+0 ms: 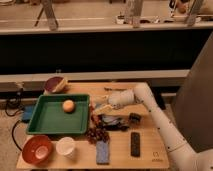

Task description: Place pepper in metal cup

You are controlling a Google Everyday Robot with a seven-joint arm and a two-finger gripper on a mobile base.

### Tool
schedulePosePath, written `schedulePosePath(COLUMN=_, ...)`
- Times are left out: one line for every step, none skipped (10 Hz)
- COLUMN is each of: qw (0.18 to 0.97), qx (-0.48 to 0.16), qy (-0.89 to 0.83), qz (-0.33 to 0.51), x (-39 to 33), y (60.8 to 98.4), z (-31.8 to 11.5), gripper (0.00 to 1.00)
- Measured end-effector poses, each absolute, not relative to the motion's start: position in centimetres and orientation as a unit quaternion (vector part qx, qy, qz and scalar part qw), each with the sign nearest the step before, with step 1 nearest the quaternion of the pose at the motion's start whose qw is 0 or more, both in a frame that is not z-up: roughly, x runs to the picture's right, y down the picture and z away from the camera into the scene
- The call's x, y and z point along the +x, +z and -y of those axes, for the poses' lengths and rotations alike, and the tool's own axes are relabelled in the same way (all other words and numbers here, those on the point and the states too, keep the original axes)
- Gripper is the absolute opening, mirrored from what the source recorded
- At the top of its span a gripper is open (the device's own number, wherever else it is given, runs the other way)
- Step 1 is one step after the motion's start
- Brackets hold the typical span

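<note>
Gripper (98,108): just beside green tray's (50,120) right rim; finger state not discernible.
Pepper: not discernible.
Round orange fruit (68,105): inside tray, upper right.
Dark grape bunch (97,133): by tray's lower right corner.
White cup (66,147), red bowl (37,149): below tray.
Blue sponge (103,151), black remote (135,143): right of cup.

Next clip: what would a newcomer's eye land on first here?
The green tray at table left, holding a lone orange fruit. Next, the white arm reaching in from the right, its gripper at the tray's right edge, above the dark grapes. A red bowl sits front left.
</note>
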State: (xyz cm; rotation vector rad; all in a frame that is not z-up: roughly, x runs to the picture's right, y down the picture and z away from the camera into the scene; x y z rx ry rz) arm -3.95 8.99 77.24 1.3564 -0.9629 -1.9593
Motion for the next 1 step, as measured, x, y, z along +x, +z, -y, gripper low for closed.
schedulePosePath(qw=0.278, qx=0.508, qy=-0.731, qz=0.361, x=-4.09, y=77.18, z=-9.09, gripper=0.65)
